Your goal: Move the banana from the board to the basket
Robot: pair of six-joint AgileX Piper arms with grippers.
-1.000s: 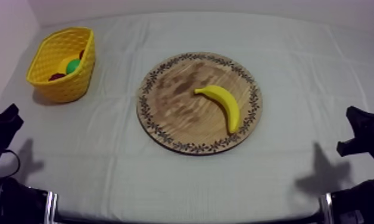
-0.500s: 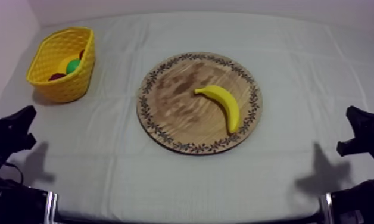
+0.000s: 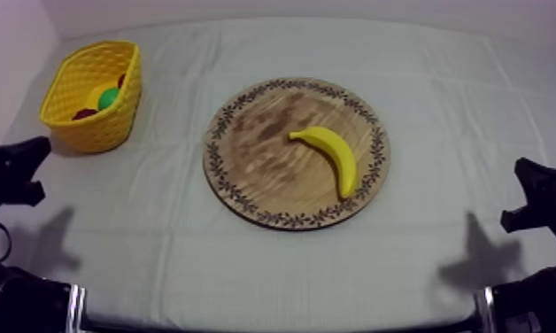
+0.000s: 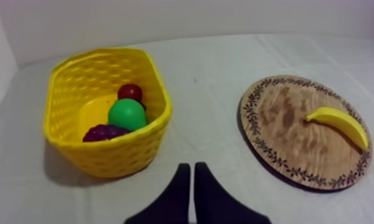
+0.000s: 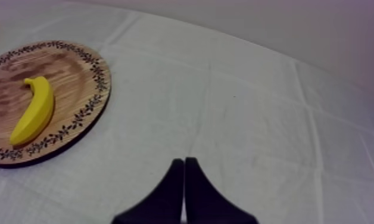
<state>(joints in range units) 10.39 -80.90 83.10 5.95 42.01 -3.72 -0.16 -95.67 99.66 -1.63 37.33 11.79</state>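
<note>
On the right half of the wooden board the banana lies flat, its stem end toward the board's centre and its blunt end near the patterned rim, with nothing touching it. The board sits mid-counter; the yellow basket stands well apart at the far left and holds a green fruit, a small red fruit and grapes. The left gripper hangs over the cloth near the basket, its fingers pressed together on nothing. The right gripper sits low at its own side, its fingers likewise closed and empty. Assessment: the step in hand is the approach, and no grasp is begun. The working arm should spread its fingers before descending, set them square across the banana's thick middle rather than along its curve, and stop just clear of the wood. A grip near either end risks the smooth fruit swivelling. The lift should clear the board's rim, and the release belongs over the basket's open side, above the fruit inside.
</note>
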